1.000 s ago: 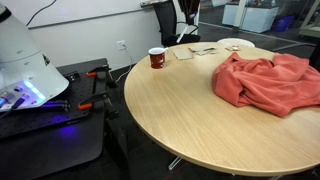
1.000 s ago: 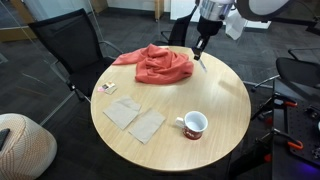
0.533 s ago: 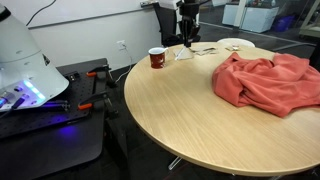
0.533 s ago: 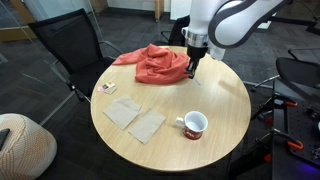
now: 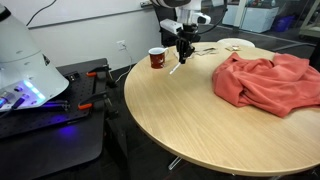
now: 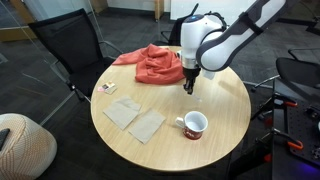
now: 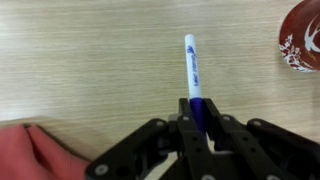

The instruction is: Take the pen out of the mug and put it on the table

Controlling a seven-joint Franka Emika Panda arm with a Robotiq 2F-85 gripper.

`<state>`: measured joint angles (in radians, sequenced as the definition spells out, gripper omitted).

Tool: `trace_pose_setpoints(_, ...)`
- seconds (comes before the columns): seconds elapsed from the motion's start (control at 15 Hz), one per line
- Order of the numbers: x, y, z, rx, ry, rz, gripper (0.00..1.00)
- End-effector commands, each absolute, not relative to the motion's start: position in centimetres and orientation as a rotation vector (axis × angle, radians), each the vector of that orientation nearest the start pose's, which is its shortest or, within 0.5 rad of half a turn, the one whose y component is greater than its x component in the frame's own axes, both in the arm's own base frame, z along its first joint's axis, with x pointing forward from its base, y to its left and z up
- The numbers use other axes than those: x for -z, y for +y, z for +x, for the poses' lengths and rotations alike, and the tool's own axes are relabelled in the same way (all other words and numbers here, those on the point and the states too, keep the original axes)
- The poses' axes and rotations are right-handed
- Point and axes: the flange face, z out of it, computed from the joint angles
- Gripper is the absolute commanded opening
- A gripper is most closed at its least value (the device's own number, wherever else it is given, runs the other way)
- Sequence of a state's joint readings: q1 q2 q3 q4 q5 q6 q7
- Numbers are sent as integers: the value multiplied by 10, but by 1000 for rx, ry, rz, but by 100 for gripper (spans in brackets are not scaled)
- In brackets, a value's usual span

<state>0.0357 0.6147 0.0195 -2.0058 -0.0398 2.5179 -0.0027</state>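
Note:
My gripper (image 7: 198, 118) is shut on the pen (image 7: 192, 72), a thin stick with a blue end in the jaws and a whitish part pointing away over the light wood table (image 7: 90, 60). In both exterior views the gripper (image 5: 183, 52) (image 6: 187, 84) hangs low over the table (image 5: 190, 115) (image 6: 220, 95), the pen (image 5: 176, 66) pointing down, its tip near the top. The dark red mug (image 5: 157, 58) (image 6: 195, 124) with a white rim stands upright on the table, apart from the gripper; its edge shows at the wrist view's top right (image 7: 303, 38).
A red cloth (image 5: 268, 80) (image 6: 157, 64) lies bunched on the table, beside the gripper; its edge shows in the wrist view (image 7: 25, 160). Paper napkins (image 6: 135, 119) and a small card (image 6: 106, 89) lie on the table. Black chairs (image 6: 68, 50) stand around it. The black platform (image 5: 45, 125) holds the robot base.
The arm has come down from high above the table's far side to just over the tabletop, with the pen held in the gripper.

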Motion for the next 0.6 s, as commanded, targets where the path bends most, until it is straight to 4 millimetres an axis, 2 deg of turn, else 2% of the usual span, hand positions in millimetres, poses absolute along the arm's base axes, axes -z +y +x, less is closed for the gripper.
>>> trace_pose_setpoints(0.0, -119, 37, 598, -193, -137, -3140, 4)
trace_pose_setpoints(0.13, -111, 37, 599, -210, -138, -3143, 6)
trace_pose_setpoints(0.2, -108, 38, 600, -214, -138, -3144, 43)
trace_pose_setpoints(0.33, -106, 39, 602, -211, -140, -3145, 50)
trace_pose_setpoints(0.53, -108, 40, 603, -194, -139, -3144, 74)
